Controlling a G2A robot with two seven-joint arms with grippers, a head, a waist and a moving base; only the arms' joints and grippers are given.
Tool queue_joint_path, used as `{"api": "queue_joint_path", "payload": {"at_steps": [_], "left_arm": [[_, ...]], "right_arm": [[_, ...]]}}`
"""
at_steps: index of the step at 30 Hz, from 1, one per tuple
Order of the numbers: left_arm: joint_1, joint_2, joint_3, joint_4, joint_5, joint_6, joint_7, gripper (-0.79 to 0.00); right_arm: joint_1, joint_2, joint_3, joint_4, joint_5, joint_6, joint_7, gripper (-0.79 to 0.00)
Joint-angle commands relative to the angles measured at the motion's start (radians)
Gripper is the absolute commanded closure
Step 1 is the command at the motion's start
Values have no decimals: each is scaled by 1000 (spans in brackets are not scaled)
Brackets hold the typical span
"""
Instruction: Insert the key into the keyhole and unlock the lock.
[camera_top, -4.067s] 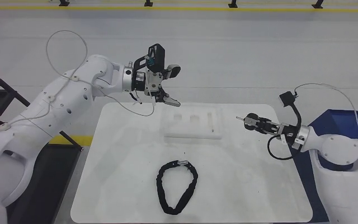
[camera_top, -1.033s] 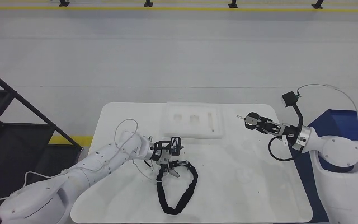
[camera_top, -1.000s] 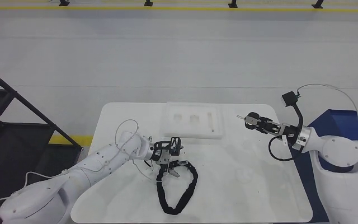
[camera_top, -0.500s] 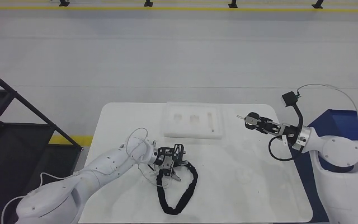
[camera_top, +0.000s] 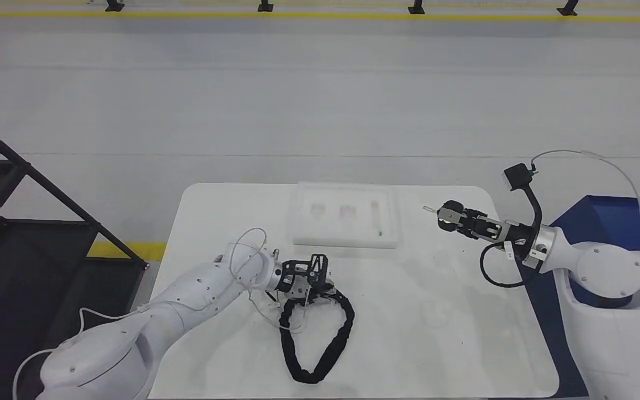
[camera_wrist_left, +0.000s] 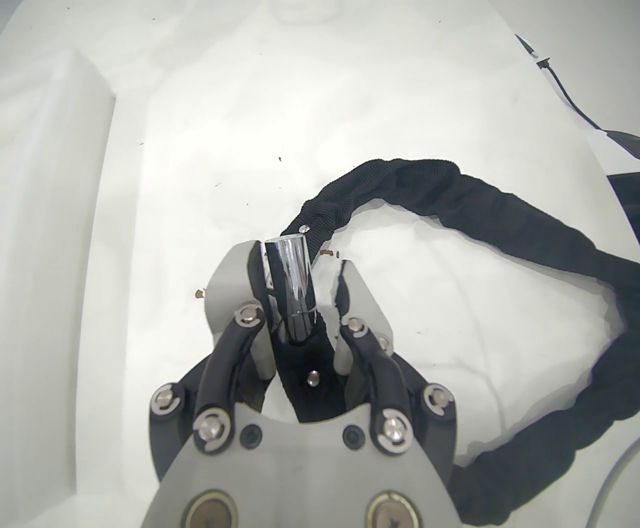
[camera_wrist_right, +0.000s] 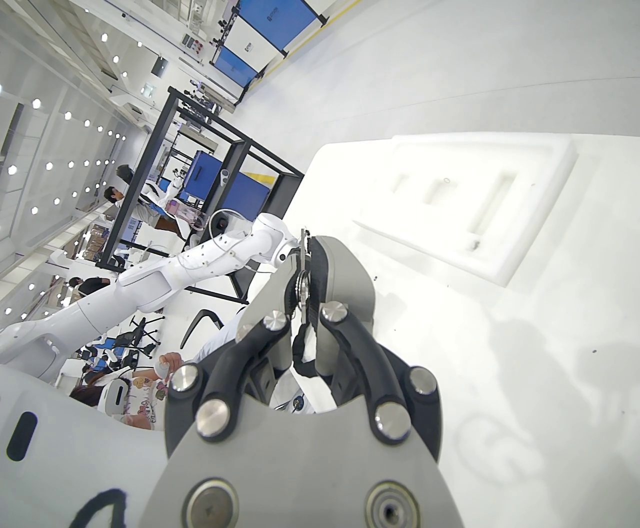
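1. The left tool (camera_wrist_left: 295, 262) is low on the bench (camera_top: 450, 330). Its fingers straddle the chrome lock cylinder (camera_wrist_left: 289, 290) at one end of the black sleeved chain (camera_wrist_left: 500, 210).
2. One pad touches the cylinder and there is a sliver of gap at the other, so it is not clamped yet and reads as open.
3. The right tool (camera_wrist_right: 306, 280) is above the bench, well apart from the lock and just beside the foam tray (camera_top: 345, 215). It is pinched onto the key (camera_wrist_right: 303, 240), with the blade poking past the fingertips (edge-on and thin in the wrist view).
4. Step in hand, my read: secure the lock body so the key can go in.
5. Close squarely across the bare chrome, not on the fabric sleeve. Round, slick metal will likely roll or squirt out of an off-centre pinch.
6. Keep the free end of the cylinder uncovered and turned toward the right tool. I cannot make out the keyhole, so I cannot tell which face carries it.
7. The chain looks limp and heavy. Lift only a little and let the loop rest on the bench so it does not drag the cylinder askew.
8. The grip must be firm enough to resist the key's turning. The blade then needs lining up with the cylinder's axis.
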Motion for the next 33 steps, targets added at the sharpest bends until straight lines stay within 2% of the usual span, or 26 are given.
{"api": "queue_joint_path", "payload": {"at_steps": [1, 7, 15, 25, 33], "left_arm": [[1, 1, -7, -3, 4, 1, 10, 0], [-7, 20, -41, -54, 13, -31, 59, 0], [-23, 82, -123, -207, 45, -73, 108, 0], [4, 176, -270, -430, 86, -90, 91, 0], [50, 212, -358, -569, 88, -53, 56, 0]], "right_arm": [[0, 0, 0, 0, 0, 0, 0, 0], [0, 0, 0, 0, 0, 0, 0, 0], [-5, 0, -6, -2, -2, 7, -4, 0], [3, 12, -111, -113, -39, 125, 151, 0], [11, 18, -174, -173, -19, 222, 207, 0]]}}
